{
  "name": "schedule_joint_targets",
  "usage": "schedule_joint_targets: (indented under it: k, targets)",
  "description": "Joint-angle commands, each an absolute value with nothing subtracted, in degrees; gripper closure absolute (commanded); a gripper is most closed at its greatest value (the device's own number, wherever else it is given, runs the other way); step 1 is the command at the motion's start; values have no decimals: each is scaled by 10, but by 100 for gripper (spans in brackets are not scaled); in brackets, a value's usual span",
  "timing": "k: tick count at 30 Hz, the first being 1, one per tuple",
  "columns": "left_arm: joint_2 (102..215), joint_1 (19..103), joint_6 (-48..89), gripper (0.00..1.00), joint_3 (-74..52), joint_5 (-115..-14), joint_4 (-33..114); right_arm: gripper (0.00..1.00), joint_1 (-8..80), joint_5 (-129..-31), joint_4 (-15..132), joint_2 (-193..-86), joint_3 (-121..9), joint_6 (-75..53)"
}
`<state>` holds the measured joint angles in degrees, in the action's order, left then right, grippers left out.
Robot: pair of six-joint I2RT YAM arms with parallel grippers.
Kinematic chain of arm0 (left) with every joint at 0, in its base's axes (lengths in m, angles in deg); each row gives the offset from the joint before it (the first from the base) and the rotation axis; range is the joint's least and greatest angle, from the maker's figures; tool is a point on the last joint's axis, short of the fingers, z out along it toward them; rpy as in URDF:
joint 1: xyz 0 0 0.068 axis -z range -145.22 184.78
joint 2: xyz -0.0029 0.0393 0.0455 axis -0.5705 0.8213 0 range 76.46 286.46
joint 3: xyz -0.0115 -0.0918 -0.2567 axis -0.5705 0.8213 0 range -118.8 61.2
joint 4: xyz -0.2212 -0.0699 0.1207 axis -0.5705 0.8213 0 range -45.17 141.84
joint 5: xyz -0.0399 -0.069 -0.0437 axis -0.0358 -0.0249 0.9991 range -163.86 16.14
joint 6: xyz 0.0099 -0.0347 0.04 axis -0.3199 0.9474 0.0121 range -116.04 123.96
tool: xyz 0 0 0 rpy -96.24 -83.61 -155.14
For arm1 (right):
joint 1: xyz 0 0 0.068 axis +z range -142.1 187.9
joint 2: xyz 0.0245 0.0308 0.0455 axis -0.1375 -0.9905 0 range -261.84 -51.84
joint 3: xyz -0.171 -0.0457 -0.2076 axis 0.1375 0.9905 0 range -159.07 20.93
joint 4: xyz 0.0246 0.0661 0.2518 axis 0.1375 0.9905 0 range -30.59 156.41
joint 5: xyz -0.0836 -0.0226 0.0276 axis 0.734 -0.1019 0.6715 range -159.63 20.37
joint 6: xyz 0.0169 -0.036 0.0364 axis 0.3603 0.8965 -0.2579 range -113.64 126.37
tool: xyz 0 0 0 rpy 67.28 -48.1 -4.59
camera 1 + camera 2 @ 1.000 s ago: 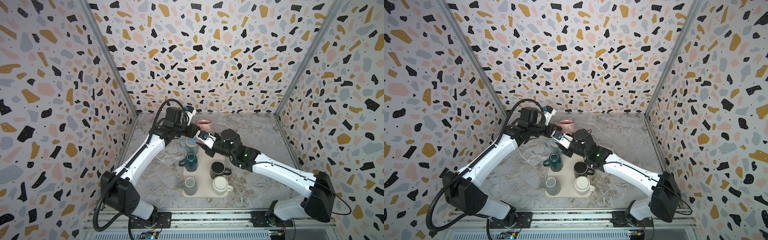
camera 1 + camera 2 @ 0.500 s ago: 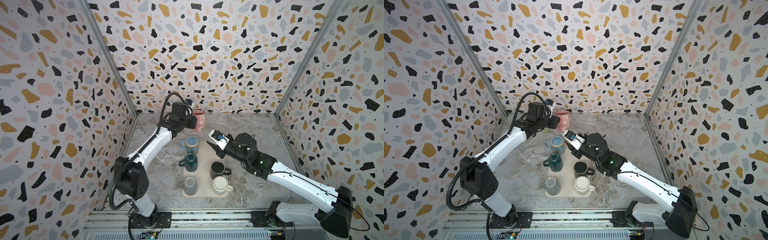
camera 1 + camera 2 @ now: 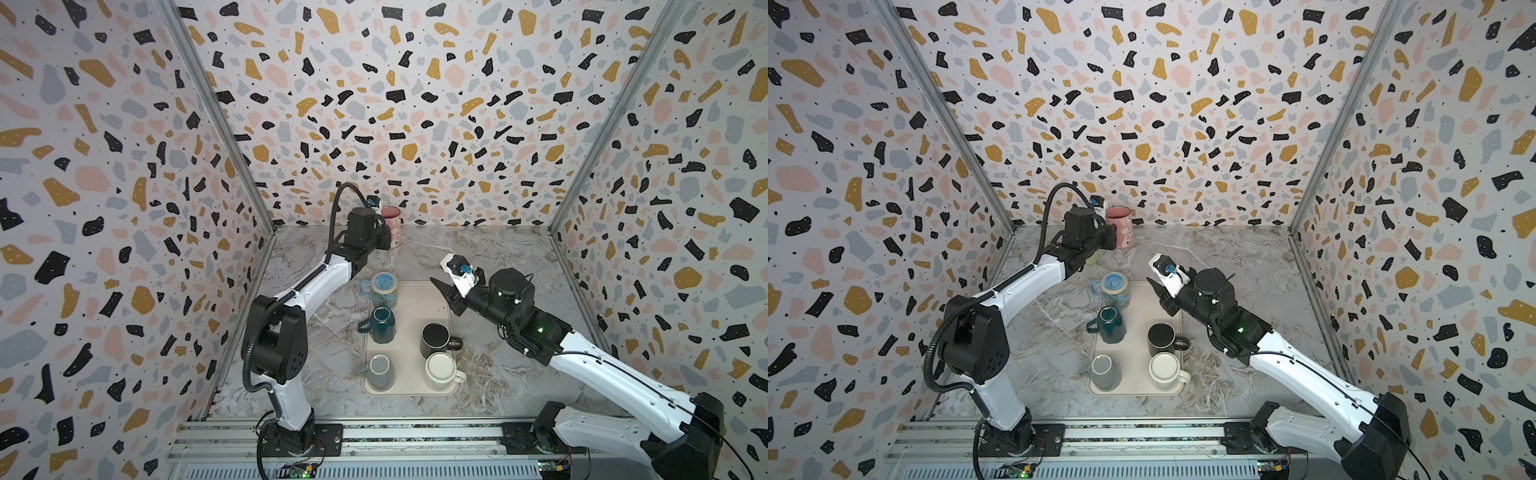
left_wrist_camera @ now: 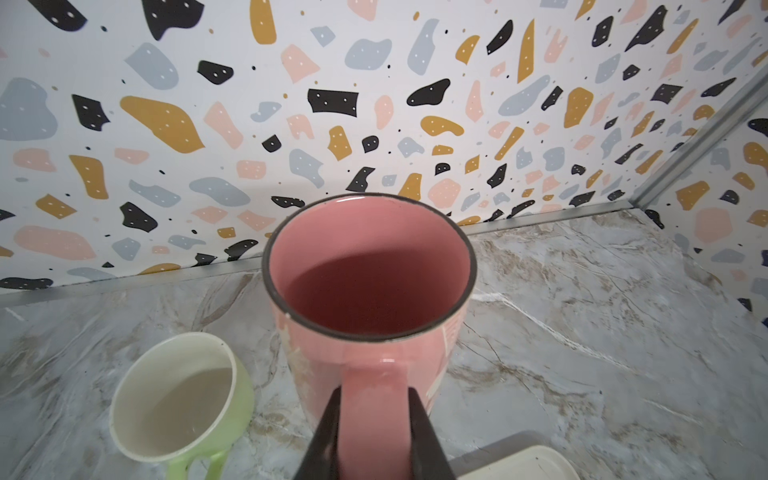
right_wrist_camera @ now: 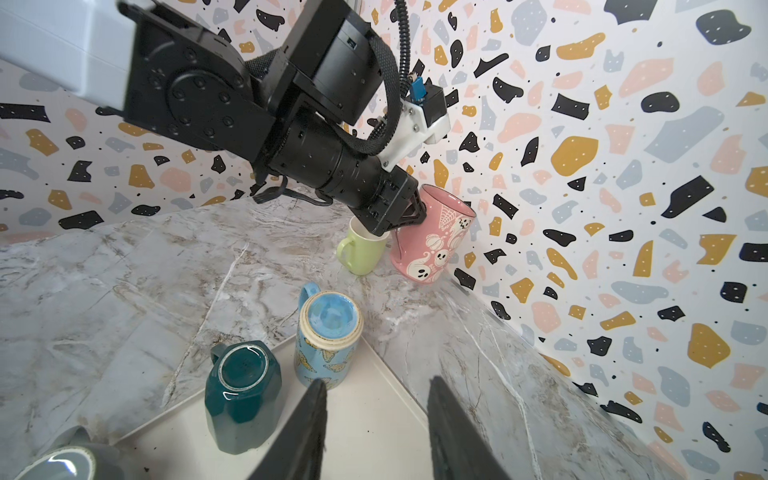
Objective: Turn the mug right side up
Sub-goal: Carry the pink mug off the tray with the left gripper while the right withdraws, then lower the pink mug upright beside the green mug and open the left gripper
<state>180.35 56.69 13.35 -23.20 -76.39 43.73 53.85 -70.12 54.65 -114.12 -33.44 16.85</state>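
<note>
The pink mug stands mouth up by the back wall, and its pink inside shows in the left wrist view. My left gripper is shut on the mug's handle, one black finger on each side. The right wrist view shows the mug with white ghost prints; its base is at or just above the tabletop. My right gripper is open and empty, over the back right corner of the tray, well apart from the mug.
A green mug stands upright right beside the pink one. The cream tray carries an upside-down blue butterfly mug, an upside-down teal mug, a black mug, a cream mug and a grey mug.
The left arm carried the pink mug from above the tray's far end back toward the wall. The right gripper drew away from it to the right and now stands apart.
</note>
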Motion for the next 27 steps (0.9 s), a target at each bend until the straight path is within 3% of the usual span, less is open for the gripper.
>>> schedule_joint_targets:
  k: [1, 27]
  targets:
    - [1804, 562, 103, 100, -224, -798, 299, 58, 536, -707, 535, -1129, -332, 156]
    - [1914, 530, 127, 100, -194, -729, 155, 59, 534, -725, 536, -1124, -325, 121]
